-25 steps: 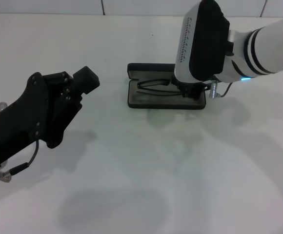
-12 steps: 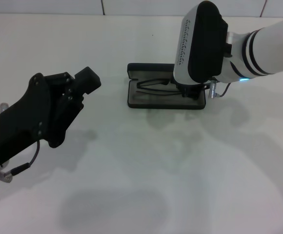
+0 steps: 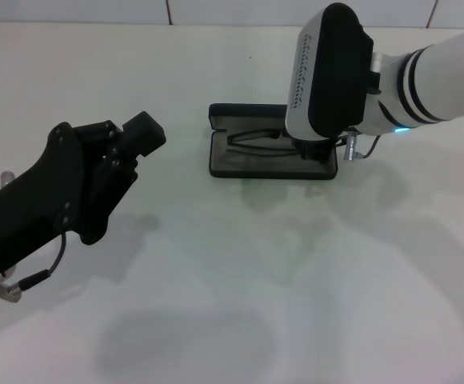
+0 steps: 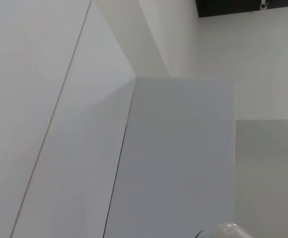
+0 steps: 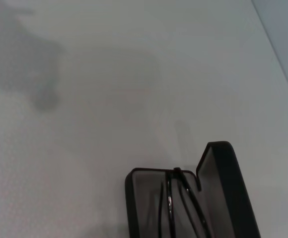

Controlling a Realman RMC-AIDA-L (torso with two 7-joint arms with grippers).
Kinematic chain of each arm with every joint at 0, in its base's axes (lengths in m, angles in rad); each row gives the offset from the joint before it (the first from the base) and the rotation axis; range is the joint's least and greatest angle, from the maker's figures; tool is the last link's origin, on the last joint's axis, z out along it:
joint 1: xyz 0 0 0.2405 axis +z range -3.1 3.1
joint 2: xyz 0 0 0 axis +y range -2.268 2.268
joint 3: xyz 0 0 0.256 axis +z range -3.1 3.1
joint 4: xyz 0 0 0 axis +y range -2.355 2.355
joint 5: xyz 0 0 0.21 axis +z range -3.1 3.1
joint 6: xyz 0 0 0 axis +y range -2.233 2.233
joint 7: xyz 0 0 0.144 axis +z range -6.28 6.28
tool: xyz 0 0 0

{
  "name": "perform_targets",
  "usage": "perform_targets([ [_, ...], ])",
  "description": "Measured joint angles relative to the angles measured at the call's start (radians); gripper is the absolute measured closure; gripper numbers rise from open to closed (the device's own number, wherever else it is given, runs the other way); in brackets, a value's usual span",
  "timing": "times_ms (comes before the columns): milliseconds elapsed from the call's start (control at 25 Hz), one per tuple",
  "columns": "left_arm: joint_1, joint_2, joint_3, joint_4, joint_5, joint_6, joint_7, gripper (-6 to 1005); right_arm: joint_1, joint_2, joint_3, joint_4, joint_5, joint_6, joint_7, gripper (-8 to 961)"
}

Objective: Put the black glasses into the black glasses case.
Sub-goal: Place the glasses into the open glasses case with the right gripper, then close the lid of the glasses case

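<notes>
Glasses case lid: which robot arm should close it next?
Probably the right. Its gripper hangs right over the open black glasses case, where the black glasses lie. The left gripper is raised far away.

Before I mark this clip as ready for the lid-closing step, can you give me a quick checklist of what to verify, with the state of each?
1. Case open, lid up: ok.
2. Glasses inside the lined tray: ok, the frame lies within the walls in the head view and the right wrist view.
3. Temple arms clear of the rim: cannot tell, the right hand hides that end of the case.
4. Right hand let go of the glasses: cannot tell, its fingers are hidden under the wrist.
5. Left hand away from the case: ok, it hangs off to the left, above the table.
</notes>
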Motion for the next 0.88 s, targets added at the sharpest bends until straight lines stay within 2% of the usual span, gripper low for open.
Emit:
perform_targets([
  [440, -0.001, -0.003, 0.0, 0.0, -0.001, 0.001, 0.0, 976, 0.003, 0.0, -0.011, -0.003, 0.0, -0.002, 0.003, 862],
  [600, 0.0, -0.004, -0.003, 0.0, -0.001, 0.001, 0.0, 974, -0.018, 0.0, -0.011, -0.042, 0.003, -0.013, 0.006, 845],
  [760, -0.007, -0.003, -0.028, 0.0, 0.002, 0.001, -0.005, 973, -0.09, 0.0, -0.008, -0.14, 0.022, -0.026, 0.025, 844],
  [880, -0.011, 0.004, -0.068, 0.005, 0.003, -0.005, -0.019, 972, -0.176, -0.001, 0.027, -0.232, 0.1, -0.027, 0.031, 842],
])
